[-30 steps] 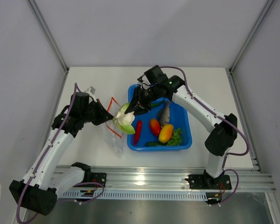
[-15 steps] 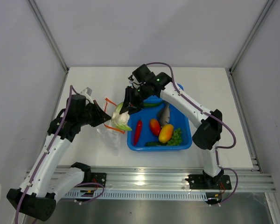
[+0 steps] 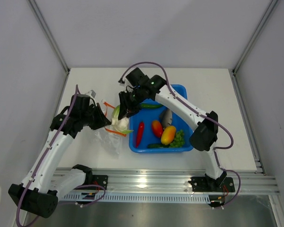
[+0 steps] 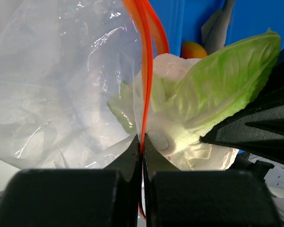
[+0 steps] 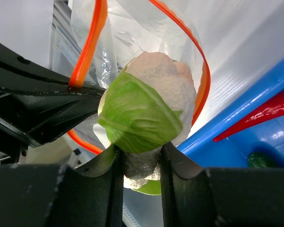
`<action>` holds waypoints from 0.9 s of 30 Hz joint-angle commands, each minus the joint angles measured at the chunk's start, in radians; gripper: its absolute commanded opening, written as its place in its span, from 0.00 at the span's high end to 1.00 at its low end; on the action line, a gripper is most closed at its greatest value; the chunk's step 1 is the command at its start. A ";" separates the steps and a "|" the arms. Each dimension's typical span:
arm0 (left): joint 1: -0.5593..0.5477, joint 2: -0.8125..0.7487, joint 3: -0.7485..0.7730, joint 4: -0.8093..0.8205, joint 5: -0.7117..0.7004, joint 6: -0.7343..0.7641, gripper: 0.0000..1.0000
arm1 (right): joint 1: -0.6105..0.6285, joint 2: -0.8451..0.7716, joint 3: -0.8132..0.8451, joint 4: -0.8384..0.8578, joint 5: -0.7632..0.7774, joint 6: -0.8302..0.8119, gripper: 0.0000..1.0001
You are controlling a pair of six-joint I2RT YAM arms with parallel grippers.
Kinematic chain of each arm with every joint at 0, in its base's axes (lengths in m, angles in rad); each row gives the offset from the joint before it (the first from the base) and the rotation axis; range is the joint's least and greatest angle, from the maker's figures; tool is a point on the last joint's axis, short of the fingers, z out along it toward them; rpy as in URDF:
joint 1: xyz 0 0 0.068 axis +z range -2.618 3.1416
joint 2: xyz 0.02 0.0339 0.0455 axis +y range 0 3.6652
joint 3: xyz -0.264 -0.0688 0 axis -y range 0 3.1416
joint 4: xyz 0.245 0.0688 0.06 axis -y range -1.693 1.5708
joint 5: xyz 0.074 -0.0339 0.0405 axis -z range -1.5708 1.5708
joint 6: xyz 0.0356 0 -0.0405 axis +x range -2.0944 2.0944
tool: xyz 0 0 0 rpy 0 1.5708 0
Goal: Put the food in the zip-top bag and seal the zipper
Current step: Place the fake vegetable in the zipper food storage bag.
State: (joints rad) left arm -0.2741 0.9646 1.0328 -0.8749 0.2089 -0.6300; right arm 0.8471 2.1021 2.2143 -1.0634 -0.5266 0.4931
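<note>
My right gripper [image 3: 124,112] [image 5: 138,163] is shut on the white cauliflower [image 3: 119,122] [image 5: 149,109] with green leaves and holds it inside the open mouth of the clear zip-top bag [image 3: 110,138] [image 5: 132,33], left of the blue tub. My left gripper [image 3: 102,119] [image 4: 143,144] is shut on the red-orange zipper [image 4: 146,71] [image 5: 92,42] and holds one lip of the mouth up. The cauliflower [image 4: 189,113] fills the left wrist view just behind the strip. A red chili [image 3: 140,134], orange-yellow fruits [image 3: 168,135], a grey fish [image 3: 167,117], green grapes [image 3: 179,138] and a long green vegetable [image 3: 150,106] lie in the tub.
The blue tub [image 3: 185,118] stands right of the bag at mid table; its near wall shows in the right wrist view [image 5: 255,99]. White enclosure walls stand at left, back and right. An aluminium rail [image 3: 156,182] runs along the near edge.
My right gripper has carried the cauliflower leftward from the tub's edge into the bag mouth. My left gripper has kept its hold on the zipper, shifting slightly.
</note>
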 commanded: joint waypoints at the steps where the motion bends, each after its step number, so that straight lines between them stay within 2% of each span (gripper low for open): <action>1: -0.008 0.006 0.099 0.070 0.028 0.007 1.00 | 0.081 0.015 0.014 0.020 -0.050 -0.108 1.00; 5: -0.008 0.013 0.130 0.033 -0.037 0.003 0.99 | 0.083 0.042 0.048 -0.079 0.046 -0.137 1.00; 9: -0.008 0.020 0.148 0.001 -0.078 -0.002 1.00 | 0.083 0.047 0.039 -0.135 0.225 -0.149 1.00; 12: -0.008 0.023 0.148 0.014 -0.066 -0.005 1.00 | 0.081 0.039 0.018 -0.110 0.186 -0.143 1.00; 14: -0.008 0.034 0.139 0.040 -0.025 -0.004 1.00 | 0.083 0.010 0.005 -0.034 0.103 -0.128 1.00; 17: -0.011 0.049 0.128 0.063 0.026 -0.010 0.99 | 0.063 -0.026 0.012 0.037 0.085 -0.079 1.00; 19: -0.013 0.052 0.122 0.062 0.024 -0.008 0.99 | 0.009 -0.050 -0.031 0.084 0.059 0.019 1.00; 20: -0.013 0.052 0.118 0.060 0.023 -0.007 0.99 | -0.017 -0.069 -0.069 0.165 0.006 0.071 1.00; 21: -0.013 0.052 0.113 0.060 0.024 -0.007 0.99 | -0.043 -0.112 -0.179 0.221 -0.028 0.128 1.00; 22: -0.013 0.051 0.105 0.060 0.026 -0.007 1.00 | -0.089 -0.137 -0.244 0.291 -0.065 0.256 1.00; 23: -0.013 0.049 0.101 0.062 0.032 -0.011 1.00 | -0.107 -0.161 -0.302 0.430 -0.093 0.319 1.00; 25: -0.013 0.045 0.082 0.082 0.059 -0.031 0.99 | -0.129 -0.211 -0.408 0.553 -0.108 0.430 1.00; 27: -0.013 0.046 0.075 0.102 0.084 -0.063 0.99 | -0.122 -0.220 -0.413 0.566 -0.066 0.441 1.00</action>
State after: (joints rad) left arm -0.2806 1.0206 1.1206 -0.8230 0.2409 -0.6479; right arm 0.7197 1.9549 1.8175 -0.7151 -0.5617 0.7666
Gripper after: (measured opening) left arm 0.005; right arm 0.308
